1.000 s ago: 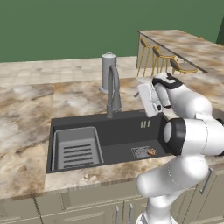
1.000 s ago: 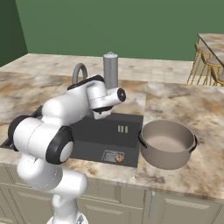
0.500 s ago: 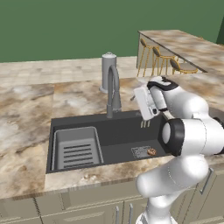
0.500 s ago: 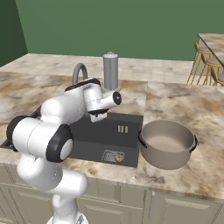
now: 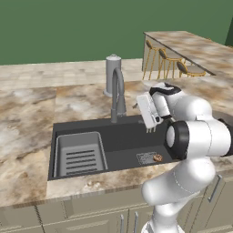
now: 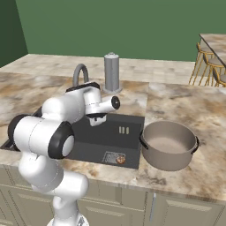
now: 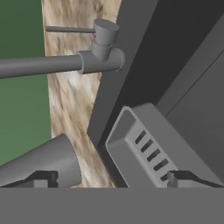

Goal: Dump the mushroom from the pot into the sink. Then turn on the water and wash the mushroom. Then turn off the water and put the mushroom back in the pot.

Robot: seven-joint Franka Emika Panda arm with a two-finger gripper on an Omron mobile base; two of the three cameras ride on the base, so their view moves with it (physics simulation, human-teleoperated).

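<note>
Left base view: mushroom [image 5: 157,158] lay in the sink [image 5: 123,136] beside the drain grate [image 5: 146,158], so the dump looked done; step in hand judged to be turning on the water. Gripper [image 5: 149,110] hung over the right part of the basin, just right of the faucet [image 5: 118,93], hand turned sideways toward it, elbow bent low in front of the counter [image 5: 27,132]. No water running. Ribbed tray [image 5: 79,153] sat at the basin's left.

Right base view: pot [image 6: 169,144] stood upright on the counter right of the sink, looked empty. Mushroom showed near the sink's front edge by the grate. The arm reached over the basin, wrist near the faucet's arch; grey canister [image 6: 111,73] stood behind on the counter.

Hand view: camera rolled; faucet lever [image 7: 70,29] and faucet body sat ahead, apart from the tips. Fingers [image 7: 43,178] spread wide, nothing between them. Tray showed below.

Next move, judged: close in on the lever and push it to start the flow, spout aimed over the mushroom.
</note>
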